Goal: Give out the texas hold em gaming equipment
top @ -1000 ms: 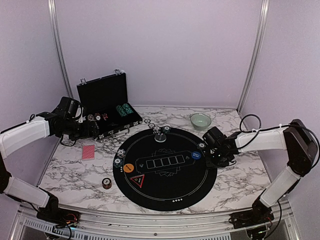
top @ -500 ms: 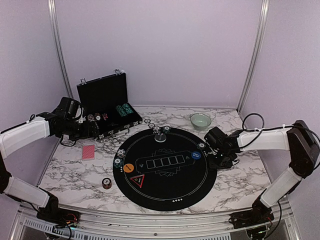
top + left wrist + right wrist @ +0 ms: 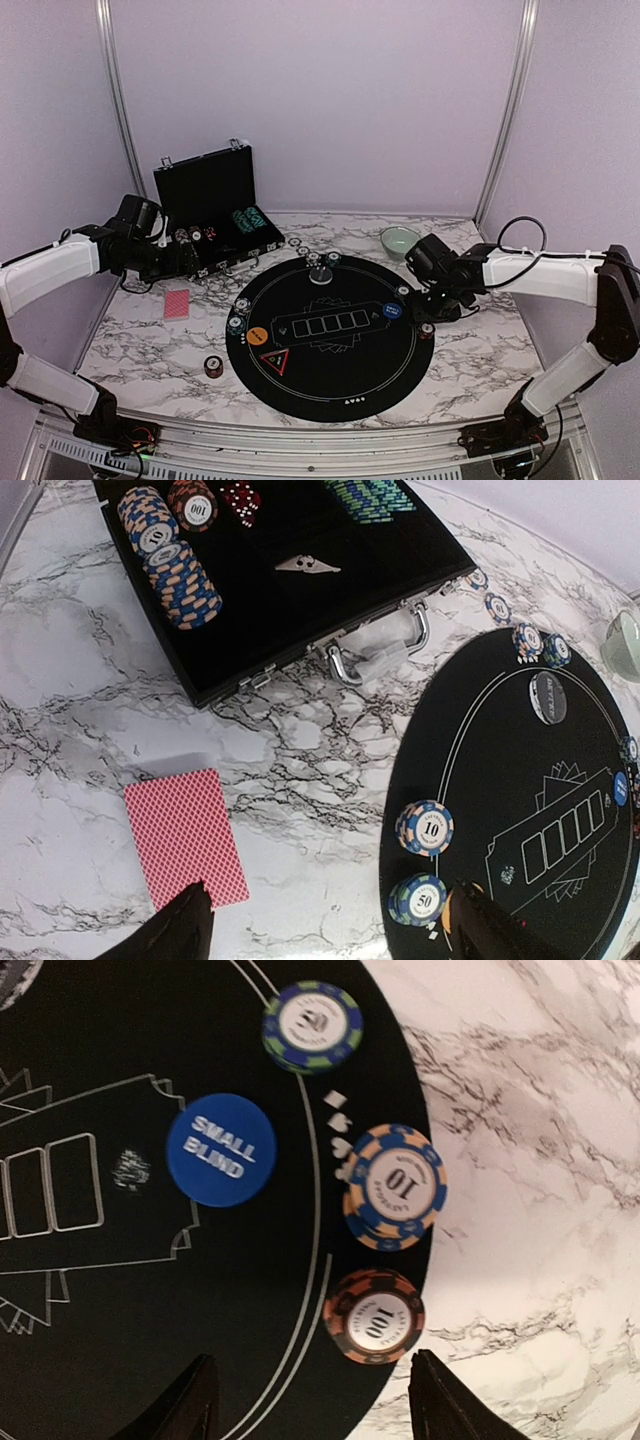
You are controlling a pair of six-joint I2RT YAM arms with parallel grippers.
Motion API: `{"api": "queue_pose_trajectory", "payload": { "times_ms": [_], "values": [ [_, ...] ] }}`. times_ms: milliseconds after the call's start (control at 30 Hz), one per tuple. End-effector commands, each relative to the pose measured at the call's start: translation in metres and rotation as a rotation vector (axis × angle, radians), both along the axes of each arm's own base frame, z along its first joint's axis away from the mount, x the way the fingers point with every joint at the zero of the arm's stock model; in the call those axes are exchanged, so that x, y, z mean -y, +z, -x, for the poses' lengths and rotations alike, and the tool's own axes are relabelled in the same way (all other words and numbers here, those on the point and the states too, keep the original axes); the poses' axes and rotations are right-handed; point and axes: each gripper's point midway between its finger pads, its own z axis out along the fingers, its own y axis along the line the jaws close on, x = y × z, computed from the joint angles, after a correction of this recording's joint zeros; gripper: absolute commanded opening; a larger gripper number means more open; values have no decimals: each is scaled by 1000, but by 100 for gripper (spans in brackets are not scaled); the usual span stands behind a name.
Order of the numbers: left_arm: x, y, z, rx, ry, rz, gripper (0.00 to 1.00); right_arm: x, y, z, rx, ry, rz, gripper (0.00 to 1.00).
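Top view: the right gripper [image 3: 436, 300] is drawn back; an orange-and-black striped chip stack [image 3: 427, 330], covered a second ago, is left on the round black mat [image 3: 330, 375] at its right rim, so that seat is judged served. Right wrist view: the gripper is released, empty; the stack is laid flat, axis upright. Left wrist view: the left gripper [image 3: 330, 935] is spread, empty; the pinkish-red-backed cards [image 3: 187, 835] are laid lengthwise toward it.

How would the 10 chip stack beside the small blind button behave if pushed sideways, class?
The 10 chip stack would probably shear apart: its chips already sit offset. At the mat edge, it might tip. Freed round chips could roll.
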Motion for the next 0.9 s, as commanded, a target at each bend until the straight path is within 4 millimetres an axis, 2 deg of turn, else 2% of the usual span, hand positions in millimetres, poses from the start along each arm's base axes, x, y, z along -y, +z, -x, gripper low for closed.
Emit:
{"api": "queue_pose_trajectory", "payload": {
  "times_ms": [0,200,533,667,867],
  "values": [
    [7,-11,18,-50,-14,22,83,-31,33,-12,89,84,-56,63],
    [19,-24,56,-129,-67,-51,83,-63,44,-30,141,165,-98,63],
    [40,-58,116,-293,-160,-122,84,-93,48,-49,173,274,-112,63],
    [49,-70,133,-346,-187,-142,84,-99,51,-53,184,308,-114,64],
    [60,-80,147,-366,-181,-179,83,-107,59,-57,214,338,-124,64]
  ]
}}
